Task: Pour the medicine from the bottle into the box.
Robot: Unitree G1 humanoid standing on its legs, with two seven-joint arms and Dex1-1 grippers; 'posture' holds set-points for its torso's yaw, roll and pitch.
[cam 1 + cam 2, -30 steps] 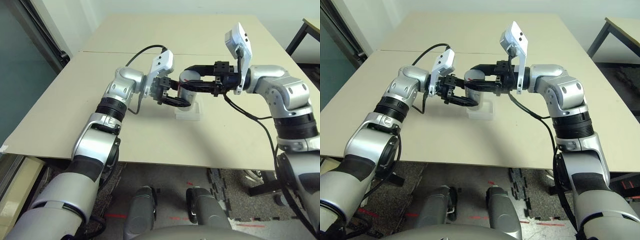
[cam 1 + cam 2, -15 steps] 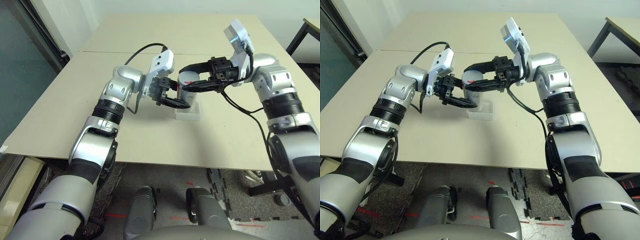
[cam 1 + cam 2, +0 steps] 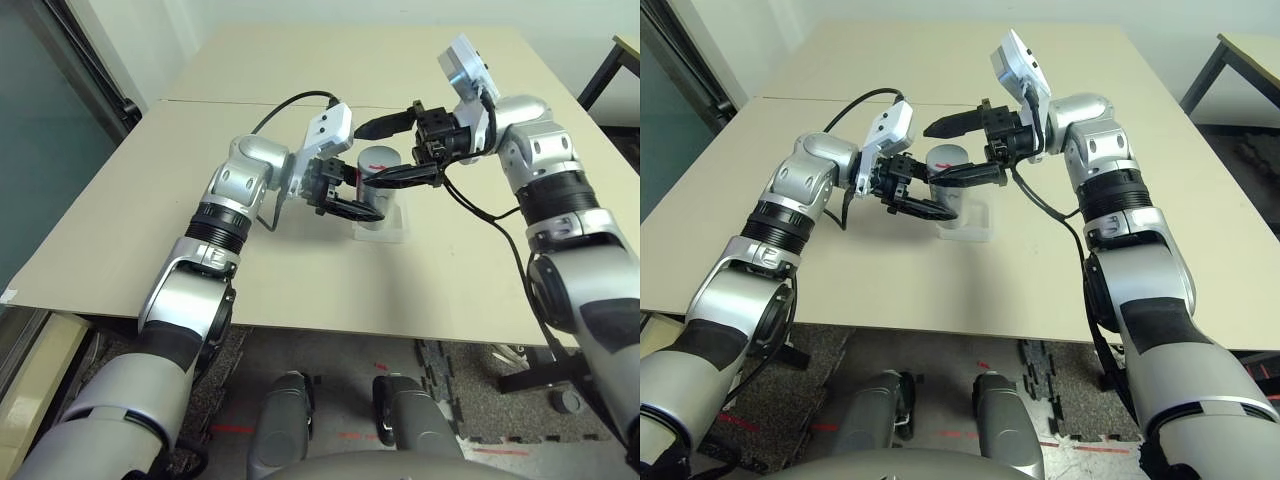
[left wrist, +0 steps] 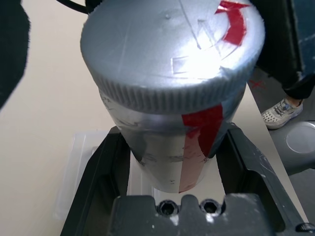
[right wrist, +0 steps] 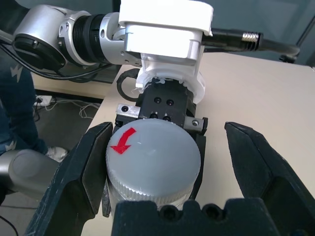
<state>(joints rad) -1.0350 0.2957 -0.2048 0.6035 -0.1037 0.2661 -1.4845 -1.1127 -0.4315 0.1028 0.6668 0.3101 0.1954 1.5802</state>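
The silver-grey bottle (image 3: 378, 196) with its red stripe stands upright just above the clear box (image 3: 392, 232), its ribbed cap (image 5: 152, 152) on. My left gripper (image 3: 352, 196) is shut on the bottle's body from the left, one finger (image 4: 101, 182) on each side. My right gripper (image 3: 367, 156) reaches in from the right at cap height and is open. One of its fingers (image 5: 86, 167) sits close beside the cap, and the other finger (image 5: 256, 162) stands well off it. The bottle hides the middle of the box.
The tan table (image 3: 300, 280) is bare around the box, with a seam across it behind the arms. A black cable (image 3: 290, 100) loops off the left wrist. A dark table leg (image 3: 600, 70) stands at the far right.
My right gripper's fingers have spread apart from around the cap, and that wrist has turned a little. The left gripper and the bottle have stayed put.
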